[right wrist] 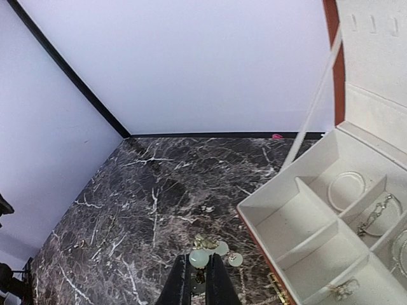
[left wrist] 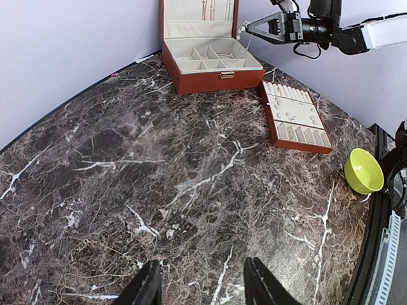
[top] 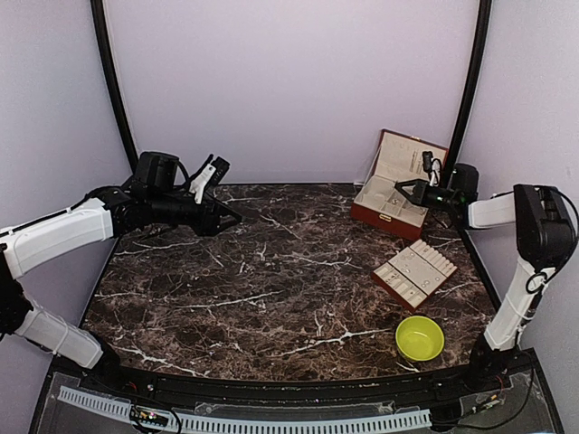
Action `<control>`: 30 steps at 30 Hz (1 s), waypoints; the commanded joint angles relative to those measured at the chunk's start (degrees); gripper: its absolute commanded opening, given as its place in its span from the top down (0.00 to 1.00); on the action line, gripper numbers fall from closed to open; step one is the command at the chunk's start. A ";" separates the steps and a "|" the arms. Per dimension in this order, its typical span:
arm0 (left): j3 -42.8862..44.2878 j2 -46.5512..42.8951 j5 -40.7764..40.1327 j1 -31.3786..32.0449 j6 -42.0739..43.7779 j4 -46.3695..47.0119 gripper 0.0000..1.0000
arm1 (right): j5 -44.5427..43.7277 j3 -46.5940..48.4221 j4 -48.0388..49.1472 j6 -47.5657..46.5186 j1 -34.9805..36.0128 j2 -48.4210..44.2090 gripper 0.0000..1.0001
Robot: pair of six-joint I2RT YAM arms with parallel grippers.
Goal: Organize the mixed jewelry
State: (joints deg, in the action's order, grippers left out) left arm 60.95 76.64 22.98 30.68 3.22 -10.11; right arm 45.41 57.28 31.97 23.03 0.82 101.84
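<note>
Right now:
- right hand [right wrist: 199, 270]: fingers pressed together, pinching a small beaded piece [right wrist: 206, 253]. Pale green discs and gold bits bunch at the fingertips, clear of the bench [top: 271, 271].
- Just to that hand's right and slightly ahead: the open reddish box [right wrist: 286, 219], near corner closest. In the wrist view the piece sits against bare bench, not yet over a compartment.
- Key relation: the empty front compartments lie right of the hand, long slots running away to its right. Probably a short shift right, then let go.
- Deeper in the box: a hoop [right wrist: 346, 189], a chain [right wrist: 375, 215] and a small piece [right wrist: 343, 289], already sorted.
- Farther out, toward the arm bases: the cream tray [top: 416, 271], then the yellow-green bowl [top: 420, 338].
- left hand [left wrist: 202, 270]: fingers spread, nothing between them, well apart across the bench. The right arm is clearly nearer the box.
</note>
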 commanded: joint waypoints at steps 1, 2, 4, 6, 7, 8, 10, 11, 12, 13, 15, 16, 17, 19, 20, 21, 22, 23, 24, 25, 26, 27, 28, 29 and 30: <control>-0.58 -1.84 -0.95 -0.27 0.16 -0.44 0.54 | 0.43 3.65 2.32 0.53 -2.64 3.75 0.95; -0.57 -1.84 -1.44 -0.27 0.19 -0.44 0.54 | 0.28 4.23 2.27 0.61 -2.86 4.43 0.95; -0.56 -1.77 -2.25 -0.31 0.03 -0.48 0.54 | -0.19 5.32 1.76 0.35 -3.10 5.87 0.95; -0.52 -1.57 -2.75 -0.28 -0.28 -0.49 0.53 | -0.72 6.24 1.27 -0.04 -3.16 7.20 0.95; -0.41 -1.45 -3.25 -0.27 -0.31 -0.60 0.52 | -0.90 6.75 1.02 -0.20 -3.16 7.84 0.95; -0.22 -1.37 -3.62 -0.27 -0.45 -0.74 0.51 | -1.00 7.29 0.85 -0.30 -3.11 8.45 0.95; 0.06 -1.31 -4.84 -0.64 -0.90 -1.05 0.48 | -1.32 8.06 0.67 -0.33 -3.10 9.72 0.95; 0.10 -1.32 -5.62 -1.15 -1.28 -1.23 0.45 | -1.37 8.48 0.46 -0.37 -3.12 10.34 0.95; 0.17 -1.38 -5.95 -1.46 -1.59 -1.32 0.44 | -1.44 8.95 0.28 -0.43 -3.11 10.97 0.95; 0.20 -1.40 -6.24 -2.30 -2.18 -1.36 0.43 | -1.46 9.44 0.01 -0.50 -3.10 11.61 0.95; 0.40 -1.45 -6.28 -3.82 -2.84 -1.48 0.41 | -1.65 10.27 -0.55 -0.80 -3.11 12.80 0.95; 0.49 -1.48 -6.32 -4.28 -2.90 -1.48 0.41 | -1.83 10.61 -0.88 -0.99 -3.11 13.31 0.95; 0.53 -1.45 -6.29 -5.12 -4.55 -1.49 0.39 | -2.00 10.94 -1.05 -1.12 -3.10 13.82 0.95; 0.65 -1.59 -6.17 -6.50 -5.73 -1.49 0.38 | -2.16 11.37 -1.28 -1.12 -3.13 14.90 0.95; 0.66 -1.63 -6.23 -7.32 -6.01 -1.49 0.38 | -2.22 11.65 -1.33 -1.14 -3.11 15.35 0.95; 0.68 -1.66 -6.26 -7.66 -6.47 -1.49 0.38 | -2.25 11.83 -1.42 -1.14 -3.13 15.77 0.95; 0.67 -1.71 -6.34 -8.29 -6.65 -1.49 0.38 | -2.34 12.07 -1.51 -1.11 -3.11 16.28 0.95; 0.67 -1.75 -6.31 -8.50 -6.96 -1.49 0.38 | -2.41 12.33 -1.71 -1.23 -3.11 16.73 0.95; 0.66 -1.75 -6.49 -8.94 -7.07 -1.49 0.37 | -2.43 12.64 -1.98 -1.13 -3.10 17.25 0.95; 0.71 -1.76 -6.61 -9.04 -7.26 -1.49 0.37 | -2.17 13.10 -1.97 -0.87 -3.14 17.70 0.95; 0.69 -1.76 -6.83 -9.18 -7.22 -1.49 0.37 | -2.09 13.41 -2.07 -0.76 -3.04 18.01 0.95; 0.67 -1.69 -6.91 -9.21 -7.20 -1.54 0.37 | -2.08 13.58 -2.02 -0.56 -3.04 18.38 0.95; 0.71 -1.73 -7.01 -9.22 -7.18 -1.57 0.37 | -2.08 13.71 -1.93 -0.41 -3.07 18.65 0.95; 0.67 -1.71 -7.00 -9.23 -7.18 -1.62 0.37 | -2.08 13.81 -1.91 -0.29 -3.07 18.86 0.95; 0.71 -1.73 -7.06 -9.23 -7.11 -1.66 0.37 | -2.12 13.90 -1.82 -0.15 -3.02 19.08 0.95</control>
State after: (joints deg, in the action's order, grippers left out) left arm 60.95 76.64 16.43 21.65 -3.20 -10.59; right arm 43.59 69.30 29.12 22.74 -2.37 119.70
